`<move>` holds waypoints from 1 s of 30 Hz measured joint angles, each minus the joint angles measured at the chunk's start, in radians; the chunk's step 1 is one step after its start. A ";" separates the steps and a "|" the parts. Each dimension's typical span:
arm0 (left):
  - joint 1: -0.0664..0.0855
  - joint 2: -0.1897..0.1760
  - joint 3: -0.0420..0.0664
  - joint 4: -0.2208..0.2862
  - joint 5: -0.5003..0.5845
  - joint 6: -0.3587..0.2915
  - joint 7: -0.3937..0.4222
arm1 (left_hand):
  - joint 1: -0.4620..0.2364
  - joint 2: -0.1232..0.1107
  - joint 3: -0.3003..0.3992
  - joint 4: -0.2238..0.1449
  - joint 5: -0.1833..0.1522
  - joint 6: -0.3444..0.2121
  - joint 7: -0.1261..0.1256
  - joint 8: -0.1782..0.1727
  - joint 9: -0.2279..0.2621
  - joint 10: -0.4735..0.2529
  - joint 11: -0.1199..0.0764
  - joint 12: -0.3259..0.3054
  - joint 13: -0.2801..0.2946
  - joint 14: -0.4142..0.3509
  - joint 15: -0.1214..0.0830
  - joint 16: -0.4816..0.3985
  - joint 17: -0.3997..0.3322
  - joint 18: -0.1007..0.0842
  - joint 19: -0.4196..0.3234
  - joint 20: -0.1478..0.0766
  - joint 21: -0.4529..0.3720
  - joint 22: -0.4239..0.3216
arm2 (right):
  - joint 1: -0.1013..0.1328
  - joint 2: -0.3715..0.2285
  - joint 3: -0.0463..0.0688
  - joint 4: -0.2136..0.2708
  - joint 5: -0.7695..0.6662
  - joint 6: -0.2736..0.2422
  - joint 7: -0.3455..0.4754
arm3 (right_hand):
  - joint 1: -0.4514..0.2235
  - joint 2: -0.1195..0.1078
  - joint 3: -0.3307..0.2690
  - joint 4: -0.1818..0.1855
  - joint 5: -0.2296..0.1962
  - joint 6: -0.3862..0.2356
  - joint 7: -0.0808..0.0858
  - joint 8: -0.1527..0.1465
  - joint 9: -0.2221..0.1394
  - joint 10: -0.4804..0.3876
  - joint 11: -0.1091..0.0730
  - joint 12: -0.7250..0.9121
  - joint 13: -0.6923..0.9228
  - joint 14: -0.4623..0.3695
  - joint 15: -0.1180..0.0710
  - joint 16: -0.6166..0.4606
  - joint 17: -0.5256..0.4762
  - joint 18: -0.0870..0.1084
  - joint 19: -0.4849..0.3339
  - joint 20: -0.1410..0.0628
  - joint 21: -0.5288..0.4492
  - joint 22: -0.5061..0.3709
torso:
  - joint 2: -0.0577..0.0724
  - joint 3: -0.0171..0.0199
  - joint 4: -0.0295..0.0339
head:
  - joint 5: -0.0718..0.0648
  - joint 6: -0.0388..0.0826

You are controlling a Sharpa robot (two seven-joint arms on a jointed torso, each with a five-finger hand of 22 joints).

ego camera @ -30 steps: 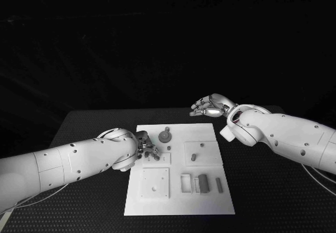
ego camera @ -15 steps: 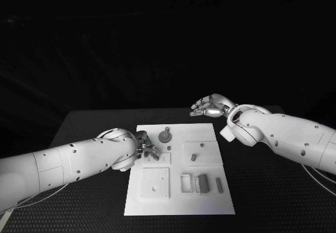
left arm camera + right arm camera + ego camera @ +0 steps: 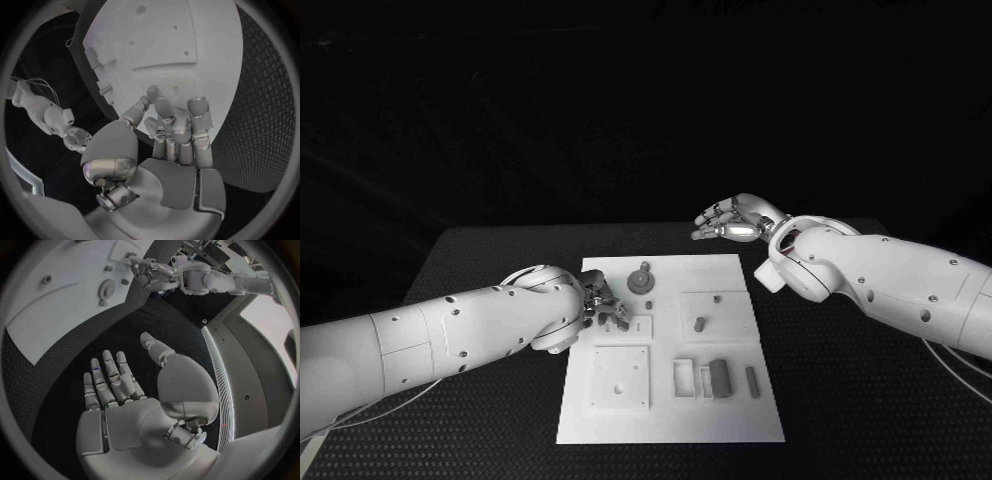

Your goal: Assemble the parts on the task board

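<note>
Nothing has shifted noticeably since the earlier frames: both arms sit as before. Left robot hand (image 3: 603, 308) hovers over the task board (image 3: 733, 415) near its left edge, fingers (image 3: 199, 111) curled above the white surface beside a small square recess; whether anything is pinched under them, cannot tell. Right robot hand (image 3: 731, 221) hovers off the board above the far part of the worktop (image 3: 877, 400), fingers spread, palm empty. On the board: a round grey part (image 3: 640, 280) toward the far edge, a short peg (image 3: 697, 323) in a square pad at centre, a grey block (image 3: 718, 377) and a thin pin (image 3: 751, 379) toward the near right corner.
</note>
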 measured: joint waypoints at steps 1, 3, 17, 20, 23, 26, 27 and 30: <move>0.000 0.000 0.000 0.000 0.000 0.000 0.000 | 0.000 0.000 0.000 0.000 0.000 0.000 0.000 0.001 0.000 0.000 0.000 0.000 0.000 0.000 0.000 0.000 0.000 0.000 0.000 0.000 0.000 0.000 | 0.000 0.000 0.000 0.000 0.000 0.000 0.000 | 0.000 0.000 0.000 0.000 0.000 0.000 0.000 0.000 0.000 0.000 0.000 0.000 0.000 0.000 0.000 0.000 0.000 0.000 0.000 0.000 0.000 0.000 | 0.000 0.0002 -0.0001 | 0.000 0.000; 0.000 0.000 0.000 0.000 0.000 0.000 0.000 | 0.000 0.000 -0.001 0.000 0.000 0.000 0.000 0.002 0.000 0.000 0.000 0.000 0.000 0.000 0.000 0.000 0.000 0.000 0.000 0.000 0.000 0.000 | 0.000 0.000 0.000 0.000 0.000 0.000 0.000 | 0.000 0.000 0.000 0.000 0.000 0.000 0.000 0.000 0.000 0.000 0.000 0.000 0.000 0.000 0.000 0.000 0.000 0.000 0.000 0.000 0.000 0.000 | 0.000 0.0005 -0.0001 | 0.000 0.000; 0.000 -0.002 0.000 -0.001 0.001 -0.003 0.002 | 0.000 0.000 -0.002 0.002 -0.001 -0.004 0.004 0.002 0.002 0.000 0.000 0.000 -0.002 0.000 0.000 0.000 -0.001 0.000 -0.001 0.001 -0.004 0.001 | 0.000 0.000 0.000 -0.001 0.000 0.001 0.000 | 0.000 0.000 0.000 0.000 0.000 0.000 0.000 0.000 -0.001 0.000 0.000 0.000 0.000 0.000 0.000 0.000 0.000 0.000 0.000 0.000 0.000 0.000 | 0.000 -0.0001 0.0004 | 0.001 0.000; 0.000 -0.003 0.000 -0.001 0.002 -0.004 0.003 | 0.006 0.006 -0.003 0.001 -0.002 -0.013 0.006 -0.002 0.000 0.000 0.000 0.000 -0.003 0.002 0.002 0.000 -0.002 0.000 -0.001 0.001 -0.004 0.001 | 0.000 0.000 0.000 -0.002 0.000 0.001 0.000 | 0.000 0.000 -0.003 0.003 0.000 0.000 0.000 0.000 -0.001 0.000 0.000 0.000 0.000 0.000 0.000 0.000 0.000 0.000 0.000 0.000 0.000 0.000 | 0.000 -0.0001 0.0003 | 0.001 0.000; 0.000 -0.004 0.000 -0.001 0.004 -0.006 0.004 | 0.007 0.006 -0.007 0.004 -0.002 -0.013 0.006 -0.003 -0.002 0.000 0.000 0.000 -0.005 0.002 0.002 0.000 -0.003 0.000 0.000 0.000 -0.004 0.001 | 0.000 0.000 0.000 -0.002 0.000 0.001 0.000 | 0.000 0.000 -0.003 0.003 0.000 0.000 0.000 0.000 -0.001 0.000 0.000 0.000 0.000 0.000 0.000 0.000 0.000 0.000 0.000 0.000 0.000 -0.001 | 0.000 -0.0001 0.0002 | 0.001 0.001; 0.000 -0.004 0.000 -0.001 0.007 -0.008 0.005 | 0.013 0.013 -0.012 0.019 -0.004 -0.013 0.006 -0.006 -0.004 0.000 0.000 0.000 -0.006 0.002 0.002 0.000 -0.003 -0.001 0.003 -0.003 -0.008 0.001 | 0.000 0.001 0.000 -0.002 0.000 0.001 0.000 | 0.000 0.000 -0.003 0.003 0.000 0.000 0.000 0.000 -0.001 0.000 0.000 0.000 0.000 0.000 0.000 0.000 0.000 0.000 0.000 0.000 0.000 -0.002 | 0.000 -0.0004 0.0003 | 0.001 0.001; 0.000 -0.004 0.000 -0.001 0.008 -0.008 0.005 | 0.017 0.009 -0.011 0.024 -0.005 -0.014 0.006 -0.008 -0.004 0.000 0.000 0.000 -0.006 0.002 0.002 0.000 -0.004 -0.003 0.005 -0.004 -0.008 0.001 | 0.000 0.001 0.000 -0.002 0.000 0.001 0.000 | 0.000 0.000 -0.003 0.003 0.000 0.000 0.000 0.000 -0.001 0.000 0.000 0.000 0.000 0.000 0.000 0.000 0.000 0.000 0.000 0.000 0.000 -0.002 | 0.000 -0.0004 0.0003 | 0.002 0.001; -0.001 -0.005 0.000 -0.001 0.011 -0.009 0.006 | 0.024 0.007 -0.013 0.033 -0.002 -0.014 0.005 -0.013 -0.005 0.000 0.000 0.000 -0.007 0.004 0.004 0.000 -0.005 -0.007 0.005 -0.004 -0.008 0.001 | 0.000 0.000 0.000 -0.002 0.000 0.001 0.000 | 0.000 0.000 -0.003 0.003 0.000 0.000 0.000 0.000 -0.001 0.000 0.000 0.000 0.000 0.000 0.000 0.000 0.000 0.000 0.000 0.000 0.000 -0.003 | 0.000 -0.0004 0.0005 | 0.002 0.001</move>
